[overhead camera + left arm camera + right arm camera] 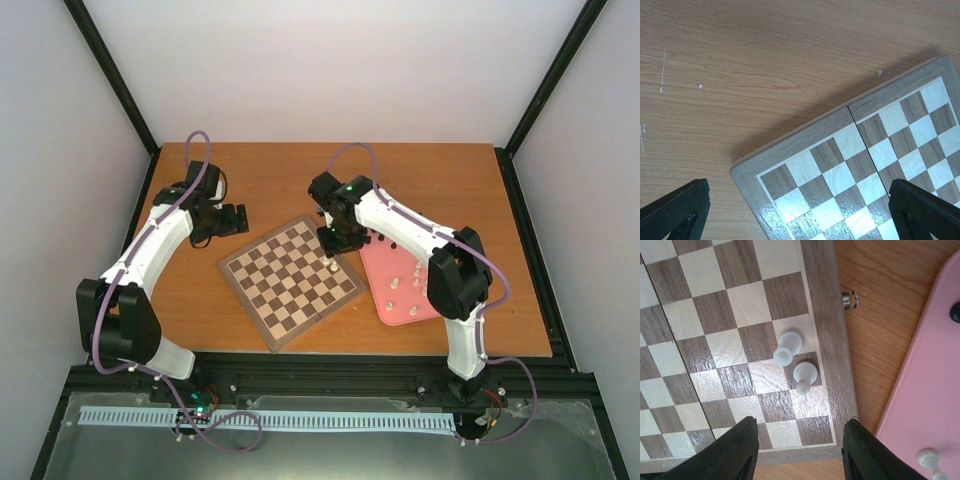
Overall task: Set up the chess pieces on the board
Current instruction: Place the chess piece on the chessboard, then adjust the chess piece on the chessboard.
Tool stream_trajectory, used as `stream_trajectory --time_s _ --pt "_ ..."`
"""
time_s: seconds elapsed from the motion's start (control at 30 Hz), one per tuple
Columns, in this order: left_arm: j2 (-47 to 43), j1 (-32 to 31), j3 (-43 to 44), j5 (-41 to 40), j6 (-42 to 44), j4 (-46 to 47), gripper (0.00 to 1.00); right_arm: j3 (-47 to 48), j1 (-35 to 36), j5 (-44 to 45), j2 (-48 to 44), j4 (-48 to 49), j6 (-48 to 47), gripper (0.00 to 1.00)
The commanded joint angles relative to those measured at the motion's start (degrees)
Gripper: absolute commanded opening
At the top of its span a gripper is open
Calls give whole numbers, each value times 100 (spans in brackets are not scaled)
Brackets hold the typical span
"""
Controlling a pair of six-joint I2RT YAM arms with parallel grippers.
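Currently the right gripper is open and empty, fingers spread over the edge row of the board. 2 white chess pieces stand on neighbouring squares just ahead of the fingertips, apparently upright, touching neither finger. The pink tray lies to this gripper's right on the surface, apart from the board, and carries more white pieces. The left gripper is also open, holds nothing, and hovers over the bare table just beside the board.

Judgement: early in the task; the next piece must come from the tray. To do it well:
- Rise straight up before swinging right, so the fingers clear the 2 placed pieces.
- Descend vertically on 1 tray piece and centre it between the fingers.
- Close gently on its stem.
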Motion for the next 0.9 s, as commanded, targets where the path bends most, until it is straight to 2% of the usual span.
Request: stream_trajectory --time_s 0.0,0.43,0.87 --pt "-25 -17 120 -11 89 30 100 -97 -80 229 -149 -67 110 48" --pt "-26 -17 111 6 98 25 100 -338 -414 300 200 320 272 54" --pt "82 -17 146 77 80 30 100 -659 -471 304 403 481 232 54"
